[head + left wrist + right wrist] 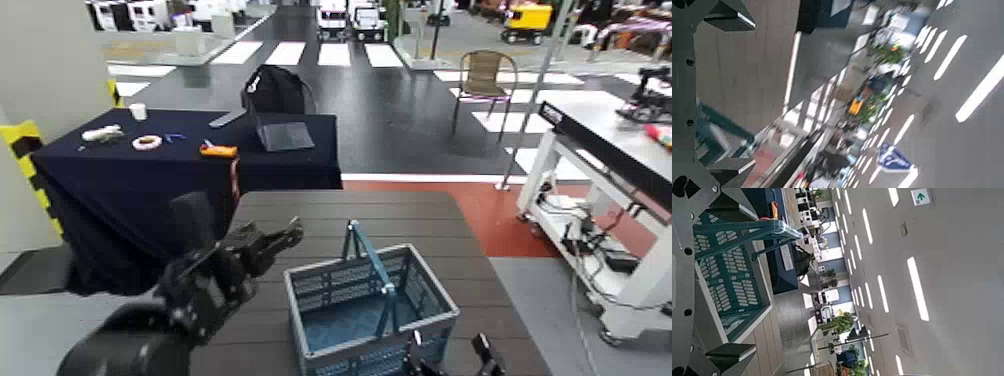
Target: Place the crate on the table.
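While blue-grey lattice plastic crate (368, 305) rests on dark brown slatted table (330, 215), both grippers sit near, jaws spread, grasping nothing.
Risk: right gripper (447, 356) or left gripper (265, 243) clips teal swing handle (368, 252) on retreat, dragging crate.

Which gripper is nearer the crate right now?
Right. The right gripper sits at the near rim of the crate, fingers apart. The left gripper hovers open over the table, off the crate's left side.

The head camera looks forward and down over the worktop (400, 215). The right wrist camera sits close beside the crate (731, 274), shared with the head view; the left wrist camera points outward across the hall.
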Robot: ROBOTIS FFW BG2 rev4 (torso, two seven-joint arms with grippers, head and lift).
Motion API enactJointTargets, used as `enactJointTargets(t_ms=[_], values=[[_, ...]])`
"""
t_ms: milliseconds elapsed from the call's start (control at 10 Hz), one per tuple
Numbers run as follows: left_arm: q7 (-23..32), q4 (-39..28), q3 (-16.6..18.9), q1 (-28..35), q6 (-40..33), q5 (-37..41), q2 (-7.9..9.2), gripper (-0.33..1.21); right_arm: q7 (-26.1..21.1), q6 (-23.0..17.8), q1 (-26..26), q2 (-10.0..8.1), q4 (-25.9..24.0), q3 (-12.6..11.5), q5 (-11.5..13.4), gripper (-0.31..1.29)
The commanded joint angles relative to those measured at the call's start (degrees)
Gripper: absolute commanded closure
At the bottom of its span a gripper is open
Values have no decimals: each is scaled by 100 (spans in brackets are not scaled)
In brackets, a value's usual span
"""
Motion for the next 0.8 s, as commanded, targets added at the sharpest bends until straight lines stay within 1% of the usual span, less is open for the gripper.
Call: enactJointTargets(t_ms=[100,300,600,700,800], values=[[424,-460,43,949,-1318,-938,-57,10,0,5,48,32,-25,-56,52,13],[723,-460,0,1476,-2408,-1545,-48,10,-53,5,92,58,-60,-100,131,14],[1215,-469,26,2258,-3014,-1861,-75,11,-141,-4,180,93,-130,-188,306,13],[1233,-504,131,2469,-3023,-2090,-119,11,-141,14,198,93,-165,-196,342,13],[1241,-575,246,2680,-3032,-2397,-127,11,-141,23,215,93,-183,-205,350,14]])
